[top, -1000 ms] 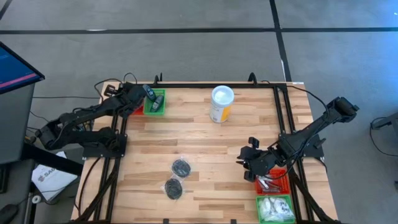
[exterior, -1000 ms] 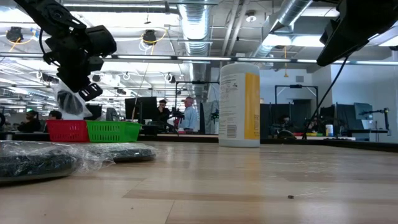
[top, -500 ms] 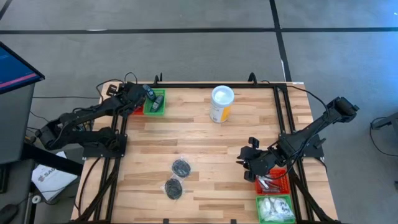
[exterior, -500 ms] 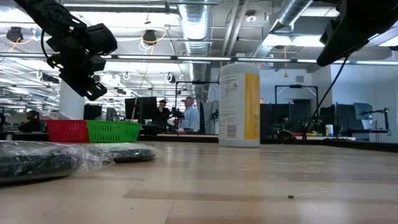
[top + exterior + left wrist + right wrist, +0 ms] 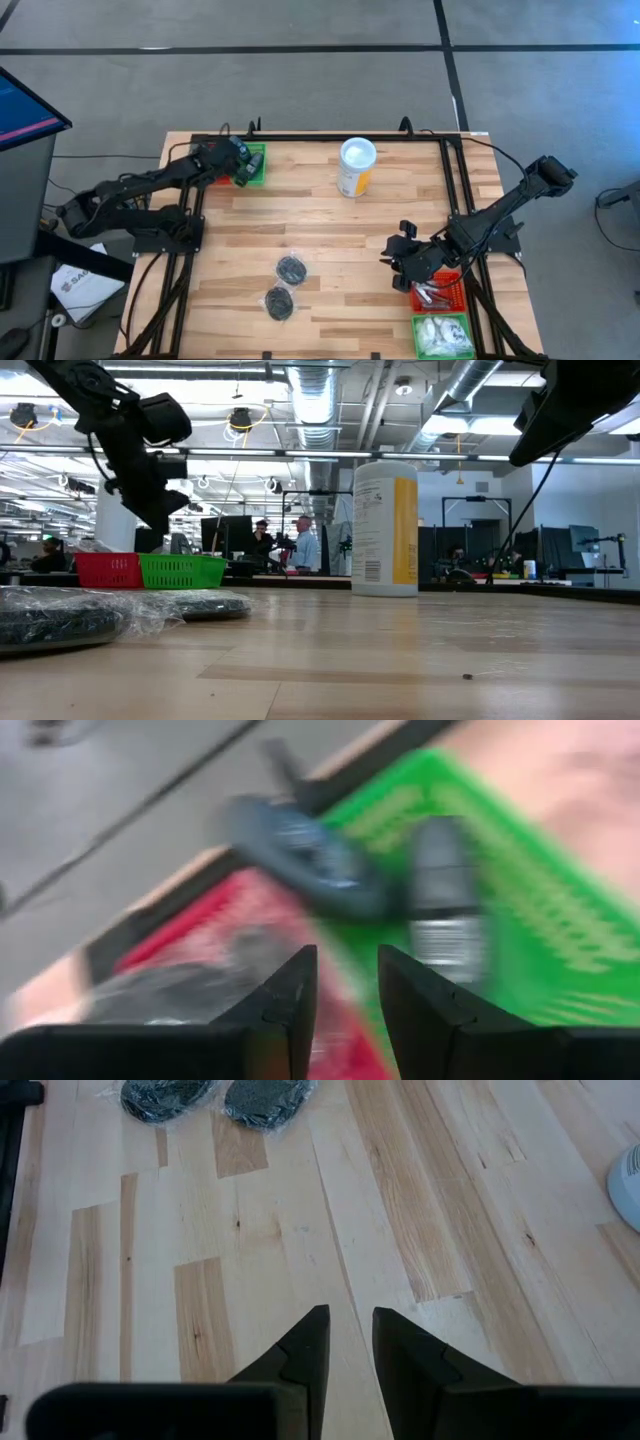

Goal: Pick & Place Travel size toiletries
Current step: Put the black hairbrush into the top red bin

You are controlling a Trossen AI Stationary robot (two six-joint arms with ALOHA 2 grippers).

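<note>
Two dark round pucks in clear wrap (image 5: pixel 291 267) (image 5: pixel 279 303) lie flat on the wooden table, near the middle front; the right wrist view shows them too (image 5: pixel 160 1095) (image 5: pixel 265 1098). My left gripper (image 5: pixel 238 158) hangs open above the far-left baskets, over the seam between the red basket (image 5: pixel 250 910) and the green basket (image 5: pixel 560 920). Small dark bottles (image 5: pixel 440 890) lie in the green one and a clear-wrapped item (image 5: pixel 170 995) in the red one. My right gripper (image 5: pixel 398 255) waits above bare table at the near right, narrowly open with nothing between its fingers (image 5: pixel 350 1320).
A tall white and yellow canister with a white lid (image 5: pixel 356 167) stands at the far middle. At the near right, a red basket (image 5: pixel 440 290) holds silvery tubes and a green basket (image 5: pixel 443 335) holds white packets. Black frame rails run along both table sides.
My left gripper has let go of a clear-wrapped item that hung below its fingers; the item is gone from it now. The gripper has since turned toward the green basket and shifted slightly toward the table's right. My right arm has kept still.
</note>
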